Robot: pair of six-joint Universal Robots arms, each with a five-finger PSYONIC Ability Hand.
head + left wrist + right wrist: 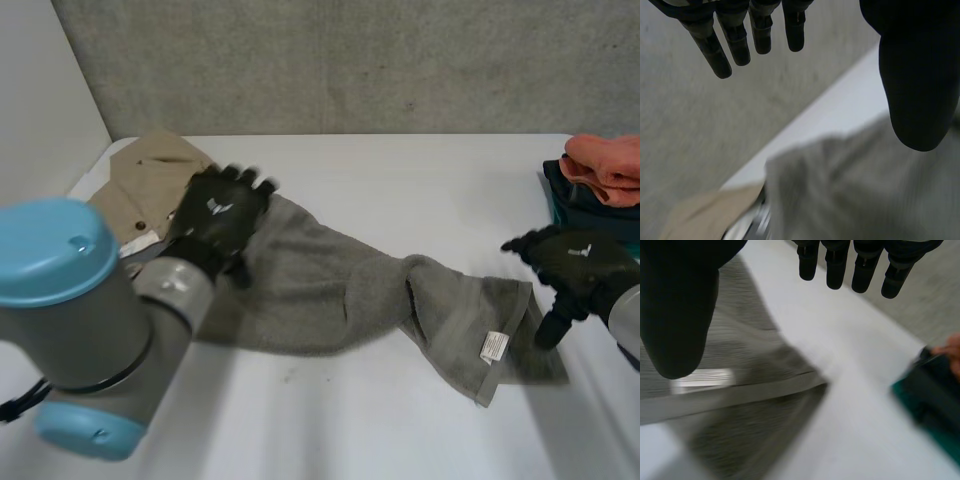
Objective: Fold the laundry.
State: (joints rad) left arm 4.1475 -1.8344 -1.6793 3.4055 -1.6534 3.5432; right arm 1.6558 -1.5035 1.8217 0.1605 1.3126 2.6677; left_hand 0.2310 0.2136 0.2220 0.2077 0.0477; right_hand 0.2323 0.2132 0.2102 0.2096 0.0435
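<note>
Left arm (90, 320) is nearest you, in front of the grey towel (340, 290). The towel lies rumpled in a long band across the white table (400, 170). It is folded over at the end that bears a white label (491, 346).

Left hand (218, 215): over the towel's other end, away from the label. The head view gives you only its back. The left wrist view adds the fingers (735, 45), straight and spread, thumb well apart, nothing held, towel under the palm. Contact with the cloth: you cannot tell.

Right hand (575, 262): just beside the towel's label end, thumb lowered next to its edge. The right wrist view shows you what the head view hides: fingers straight, thumb wide of them, holding nothing. The label lies under the thumb and the hem runs beneath the palm.

Beyond the towel end under the left hand: a tan garment (140, 185), meeting the towel; over or under it, you cannot tell.

Beyond the label end, apart from the towel: a stack of folded clothes (590, 200), orange on top of dark, teal lowest.

Behind everything: a grey wall (350, 60).
</note>
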